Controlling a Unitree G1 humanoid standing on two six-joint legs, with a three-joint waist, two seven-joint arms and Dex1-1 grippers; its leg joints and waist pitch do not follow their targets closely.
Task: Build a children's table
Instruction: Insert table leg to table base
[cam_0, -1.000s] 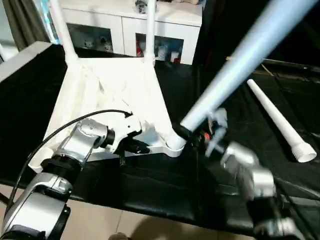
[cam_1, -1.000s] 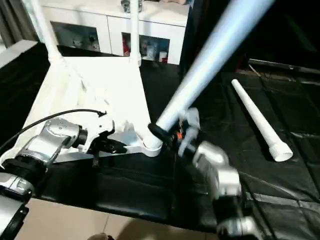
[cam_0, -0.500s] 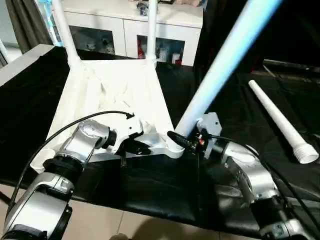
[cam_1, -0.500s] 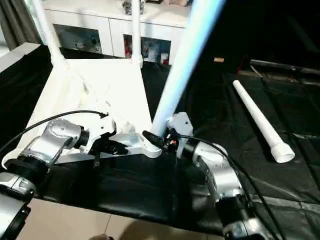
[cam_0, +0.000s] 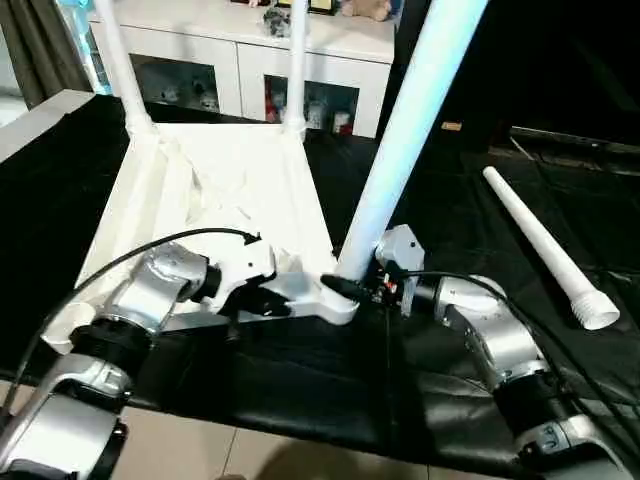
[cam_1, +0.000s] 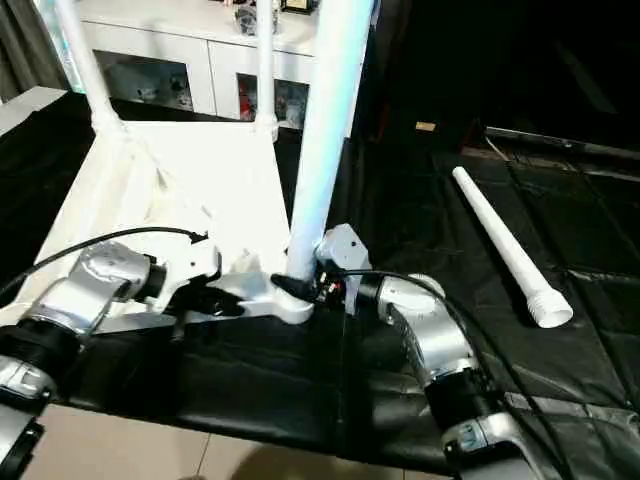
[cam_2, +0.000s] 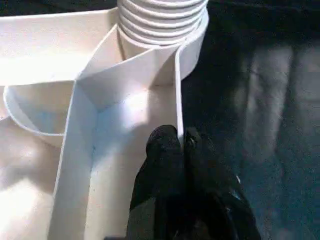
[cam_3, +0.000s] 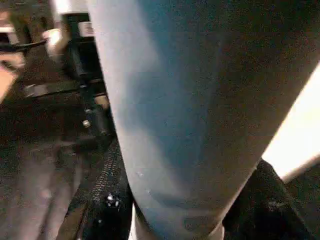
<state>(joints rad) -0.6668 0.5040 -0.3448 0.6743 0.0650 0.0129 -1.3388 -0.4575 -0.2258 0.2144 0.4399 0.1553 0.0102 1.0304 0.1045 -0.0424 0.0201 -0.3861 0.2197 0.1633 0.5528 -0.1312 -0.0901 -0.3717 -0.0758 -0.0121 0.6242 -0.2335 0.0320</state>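
The children's table top (cam_0: 230, 170) lies upside down on the black cloth, ribbed underside up. Two white legs (cam_0: 120, 70) (cam_0: 297, 70) stand in its far corner sockets. A third leg (cam_0: 405, 130) stands almost upright in the near right socket (cam_0: 338, 302), and its threaded end (cam_2: 162, 25) sits in the socket. My right gripper (cam_0: 350, 288) is shut on this leg just above the socket. My left gripper (cam_2: 178, 145) is shut on the top's thin rim wall beside that socket. A fourth leg (cam_0: 540, 245) lies loose on the cloth at the right.
A white cabinet with glass doors (cam_0: 250, 60) stands behind the table. The black cloth (cam_0: 300, 380) ends at the near edge, with tiled floor (cam_0: 250, 455) below. A black cable (cam_0: 150, 250) loops over my left forearm.
The held leg has swung from leaning far right to nearly upright in the near right socket, as my right wrist turned. The left gripper has kept its hold on the rim.
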